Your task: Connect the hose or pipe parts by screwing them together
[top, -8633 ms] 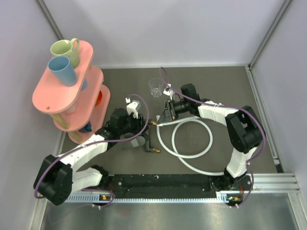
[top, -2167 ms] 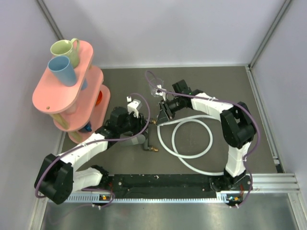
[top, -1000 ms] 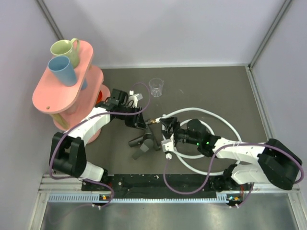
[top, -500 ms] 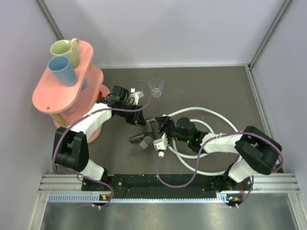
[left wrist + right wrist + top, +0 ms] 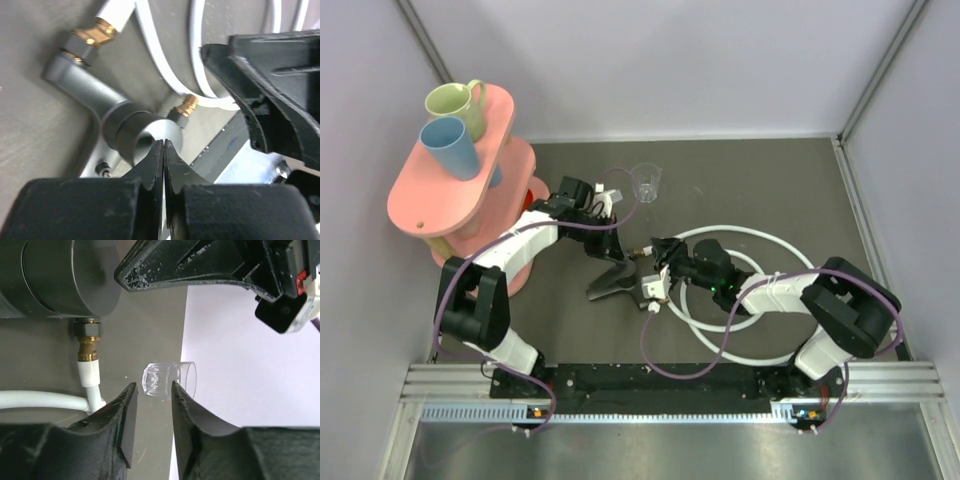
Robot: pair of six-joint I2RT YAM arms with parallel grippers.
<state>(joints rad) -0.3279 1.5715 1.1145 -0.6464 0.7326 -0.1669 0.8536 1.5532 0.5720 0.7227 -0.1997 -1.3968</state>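
The dark grey T-shaped fitting (image 5: 618, 282) lies on the table between both grippers. Its body (image 5: 115, 120) fills the left wrist view, one brass tip (image 5: 186, 105) pointing away. The white hose (image 5: 790, 255) loops to the right; its brass end connector (image 5: 89, 342) sits against a port of the fitting (image 5: 60, 275). My left gripper (image 5: 610, 258) hangs just above the fitting, its jaws (image 5: 164, 145) shut with nothing between them. My right gripper (image 5: 655, 252) is beside the fitting and hose end, open a little (image 5: 152, 390), holding nothing.
A clear plastic cup (image 5: 645, 183) stands behind the grippers and shows beyond the right jaws (image 5: 167, 377). A pink tiered rack (image 5: 460, 190) with mugs stands at the left. A black rail (image 5: 650, 380) runs along the near edge.
My left jaws have closed fully. My right jaws have widened slightly, and the right gripper has moved left and back toward the fitting. The fitting has shifted slightly.
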